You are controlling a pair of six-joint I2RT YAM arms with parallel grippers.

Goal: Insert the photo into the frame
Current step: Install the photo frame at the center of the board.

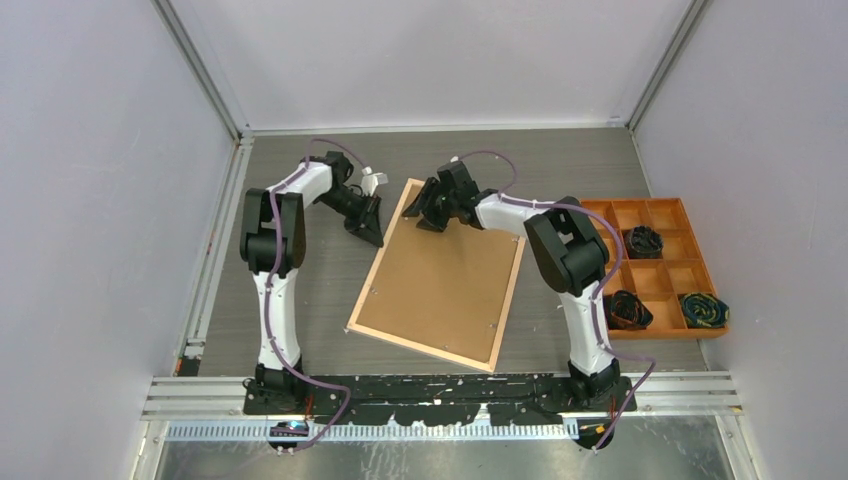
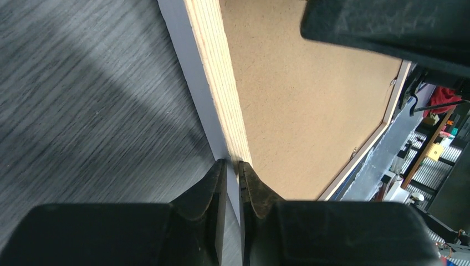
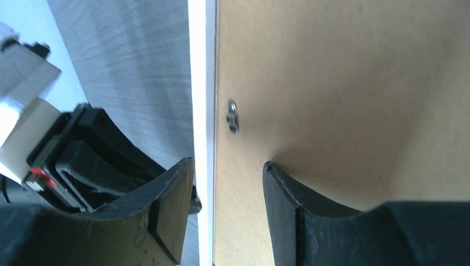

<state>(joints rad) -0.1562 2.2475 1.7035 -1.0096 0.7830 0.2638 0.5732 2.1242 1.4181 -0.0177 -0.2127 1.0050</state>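
The left tool (image 2: 233,165) fills the bottom edge, its 2 dark fingers (image 2: 208,191) nearly together with a thin slit between. The frame (image 2: 219,72) runs its pale wood rim and white side straight down to the tips; whether they pinch it is unclear. The brown backing board (image 2: 310,111) lies right, the grey worktop (image 2: 83,100) left, and a blurred black shape (image 2: 388,27) sits top right.

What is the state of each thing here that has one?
frame: lying back up on the table, backing board in place.
left gripper: nearly shut at the frame's left edge.
right gripper: open, straddling the frame's edge near its far corner.
tray: three compartments hold dark bundles.
photo: not in view.
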